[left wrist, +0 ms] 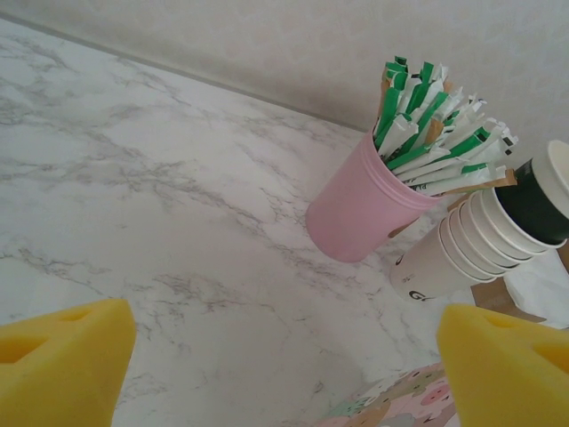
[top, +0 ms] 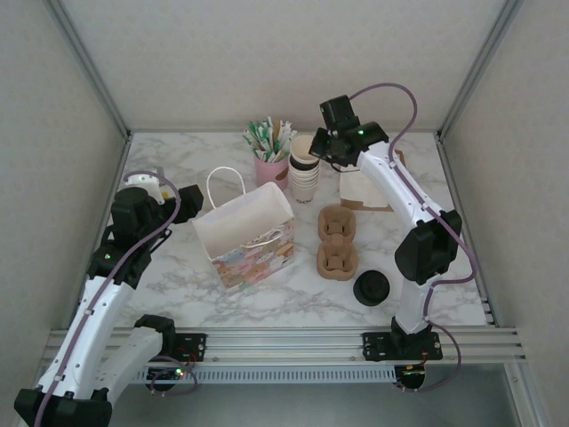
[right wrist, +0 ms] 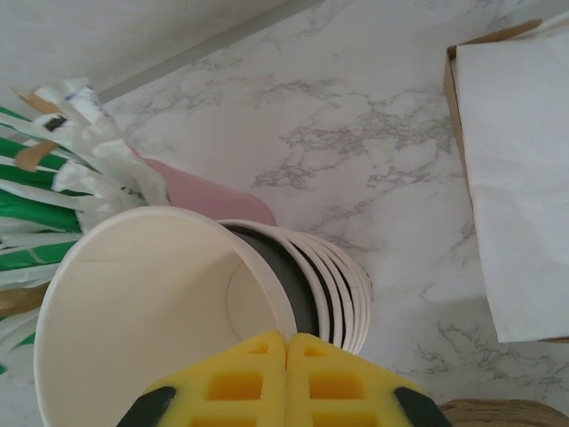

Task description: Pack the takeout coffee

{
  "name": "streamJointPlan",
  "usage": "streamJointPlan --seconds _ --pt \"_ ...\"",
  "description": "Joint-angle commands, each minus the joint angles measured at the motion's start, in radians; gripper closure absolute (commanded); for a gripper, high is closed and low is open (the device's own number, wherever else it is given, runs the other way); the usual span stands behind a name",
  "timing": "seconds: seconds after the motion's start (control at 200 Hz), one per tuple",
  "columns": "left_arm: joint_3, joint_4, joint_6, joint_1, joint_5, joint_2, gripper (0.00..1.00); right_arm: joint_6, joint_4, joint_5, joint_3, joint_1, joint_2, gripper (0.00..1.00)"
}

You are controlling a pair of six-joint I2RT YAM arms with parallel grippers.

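Black lids (top: 371, 287) sit near right on the counter (top: 293, 298); the left hand (left wrist: 284, 369) hangs wide open at the left. Far back, the right hand (right wrist: 286, 356) pinches the rim of the top cup (right wrist: 151, 302), which I take for the coffee's cup, not yet lidded. That thin grip may slip, or drag the stack (right wrist: 351, 294) over.

the top external camera is looking down from above and behind the arm bases (top: 182, 342), taking in the whole table (top: 169, 160). the left wrist camera, behind the left gripper (left wrist: 286, 307), is looking low across the marble toward the pink cup (left wrist: 356, 209) and cup stack (left wrist: 462, 249), some way off. the right wrist camera, behind the right gripper (right wrist: 286, 342), is peering down into that same stack from very close.
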Motion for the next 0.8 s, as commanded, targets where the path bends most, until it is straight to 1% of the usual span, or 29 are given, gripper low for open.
streamJointPlan --seconds 0.0,0.155,0.31,0.38,0.49,0.651,0.796 --pt "0.030 -0.016 0.025 -0.014 -0.021 -0.003 0.12 -0.044 -0.052 0.022 0.078 0.008 -0.004 1.00" --pt "0.030 -0.017 0.025 -0.017 -0.032 -0.003 0.11 -0.064 -0.059 0.039 0.103 0.008 -0.060 1.00" --pt "0.030 -0.018 0.017 -0.018 -0.050 -0.004 0.09 -0.084 -0.041 0.052 0.100 0.008 -0.175 1.00" --pt "0.027 -0.016 0.018 -0.018 -0.065 -0.007 0.08 -0.086 -0.034 0.064 0.074 0.009 -0.241 1.00" --pt "0.028 -0.024 0.022 -0.018 -0.107 -0.007 0.07 -0.096 0.002 0.055 -0.044 0.012 -0.390 1.00" --pt "0.033 -0.052 0.020 -0.018 -0.247 -0.003 0.07 -0.128 -0.005 0.050 -0.256 0.017 -0.627 1.00" --pt "0.071 -0.129 0.047 -0.008 -0.494 0.033 0.08 -0.156 -0.107 0.002 -0.385 0.019 -0.815 1.00"
